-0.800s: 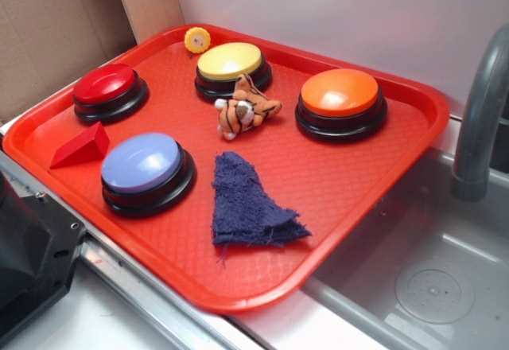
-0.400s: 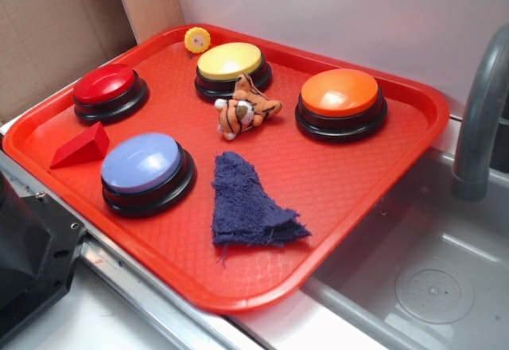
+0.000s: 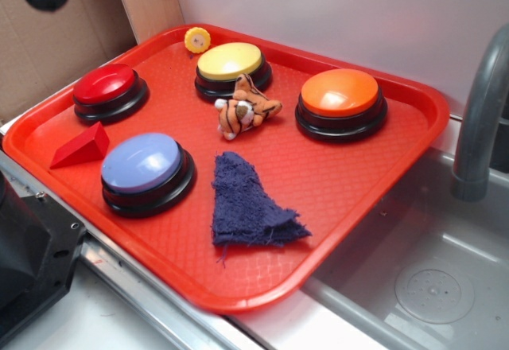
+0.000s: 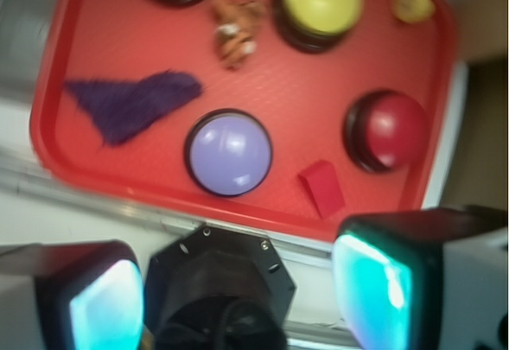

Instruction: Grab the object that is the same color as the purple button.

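The purple rag (image 3: 250, 204) is lying flat on the red tray (image 3: 374, 167), just right of the purple button (image 3: 144, 165) and nearer than the tiger plush (image 3: 244, 111). The gripper (image 4: 238, 286) is hovering off the tray's near-left edge, jaws spread apart, holding nothing.

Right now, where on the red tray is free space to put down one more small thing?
The widest bare patch of the tray lies between the orange button, the purple rag and the right rim. A smaller patch lies between the red button and yellow button. It is crowded around the tiger plush.
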### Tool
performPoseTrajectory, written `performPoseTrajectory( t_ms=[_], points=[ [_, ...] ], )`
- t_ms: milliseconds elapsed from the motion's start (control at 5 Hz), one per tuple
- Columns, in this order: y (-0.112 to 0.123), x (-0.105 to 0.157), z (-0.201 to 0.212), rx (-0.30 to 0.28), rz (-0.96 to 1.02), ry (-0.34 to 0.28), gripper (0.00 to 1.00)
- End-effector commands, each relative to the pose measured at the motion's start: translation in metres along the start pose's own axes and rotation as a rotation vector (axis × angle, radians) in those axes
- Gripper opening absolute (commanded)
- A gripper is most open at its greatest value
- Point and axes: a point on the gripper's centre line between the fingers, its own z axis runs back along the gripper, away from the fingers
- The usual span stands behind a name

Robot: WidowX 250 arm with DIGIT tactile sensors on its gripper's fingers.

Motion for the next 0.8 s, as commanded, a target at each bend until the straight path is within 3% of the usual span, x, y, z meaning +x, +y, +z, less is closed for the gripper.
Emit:
performPoseTrajectory(
  t_ms=[0, 400, 600],
  points=[
    [-0.046, 0.044, -0.051, 0.086, -0.534, 0.029, 1.0],
    [-0.06, 0.085, -0.093, 0.127, -1.042, 0.111, 1.0],
    [-0.075, 0.087, -0.118, 0.108, -1.225, 0.161, 1.0]
  ],
)
